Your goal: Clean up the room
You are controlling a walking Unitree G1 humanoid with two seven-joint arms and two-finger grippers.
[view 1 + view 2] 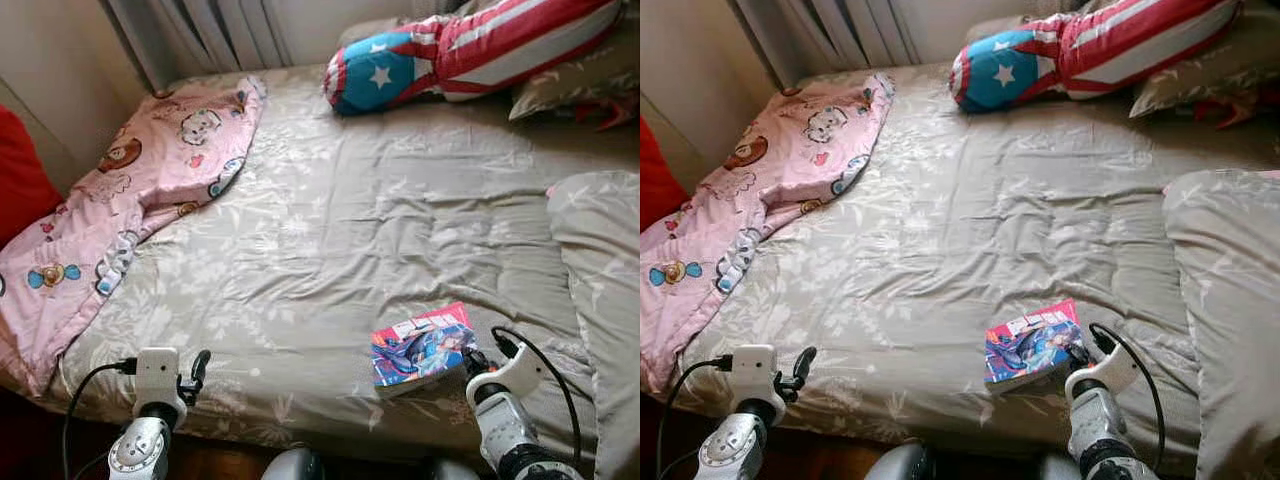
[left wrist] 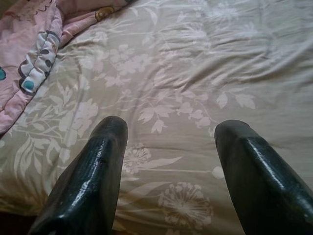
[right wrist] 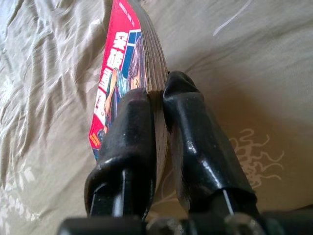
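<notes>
A comic book [image 1: 422, 348] with a red and blue cover lies near the front edge of the bed [image 1: 340, 230], right of centre. My right gripper [image 3: 155, 100] is shut on the book's [image 3: 128, 63] right-hand end, one finger on the cover and one under the pages. My left gripper [image 2: 168, 134] is open over the flowered grey sheet at the bed's front left, with nothing between its fingers [image 1: 198, 372].
A pink cartoon blanket [image 1: 130, 190] hangs off the bed's left side. A star-and-stripes cushion [image 1: 470, 50] and pillows sit at the head. A folded grey duvet [image 1: 600, 300] covers the right edge. Something red [image 1: 20, 180] stands at far left.
</notes>
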